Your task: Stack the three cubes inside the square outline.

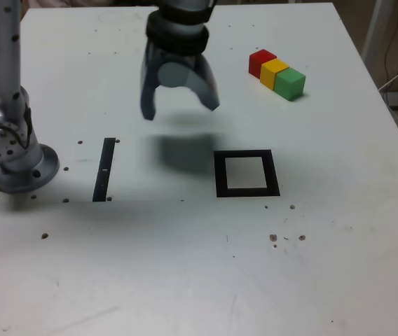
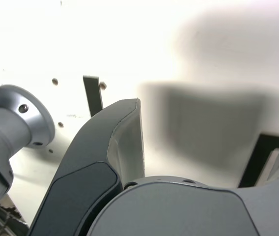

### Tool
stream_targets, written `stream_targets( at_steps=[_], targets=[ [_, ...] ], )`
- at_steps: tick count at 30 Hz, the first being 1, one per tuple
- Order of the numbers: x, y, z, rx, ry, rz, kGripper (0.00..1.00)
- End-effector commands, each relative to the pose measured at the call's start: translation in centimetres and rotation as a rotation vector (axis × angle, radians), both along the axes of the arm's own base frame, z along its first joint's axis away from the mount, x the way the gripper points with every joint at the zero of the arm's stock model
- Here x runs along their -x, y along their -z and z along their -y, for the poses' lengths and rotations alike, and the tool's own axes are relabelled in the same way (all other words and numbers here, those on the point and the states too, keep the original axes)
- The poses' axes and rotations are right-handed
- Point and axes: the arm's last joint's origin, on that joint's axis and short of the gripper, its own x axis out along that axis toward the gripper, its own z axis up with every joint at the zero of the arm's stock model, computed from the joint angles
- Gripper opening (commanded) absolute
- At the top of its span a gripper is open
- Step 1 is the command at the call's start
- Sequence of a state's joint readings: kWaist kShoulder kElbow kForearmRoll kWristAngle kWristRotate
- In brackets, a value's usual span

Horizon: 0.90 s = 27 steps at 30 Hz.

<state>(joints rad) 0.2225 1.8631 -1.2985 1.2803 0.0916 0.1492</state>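
The tool hangs above the white desk with its jaws spread wide and nothing between them. The red cube, yellow cube and green cube sit touching in a diagonal row near the desk's far edge — well apart from the square outline. A narrow black strip lies toward the exterior view's left, near the arm's base.

The arm is silver with a screwed round base; its claw has dark blue-grey curved fingers.
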Motion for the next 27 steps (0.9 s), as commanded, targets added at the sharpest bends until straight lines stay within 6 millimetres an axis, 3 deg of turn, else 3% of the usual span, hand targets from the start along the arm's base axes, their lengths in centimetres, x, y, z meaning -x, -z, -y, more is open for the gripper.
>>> stream_targets(
  at_steps=[1, 27],
  targets=[
    [-0.6, 0.0, -0.8, -0.007, -0.017, 0.003, 0.99],
    [-9.1, 0.4, -9.4, -0.077, -0.125, 0.043, 0.99]
  ],
)
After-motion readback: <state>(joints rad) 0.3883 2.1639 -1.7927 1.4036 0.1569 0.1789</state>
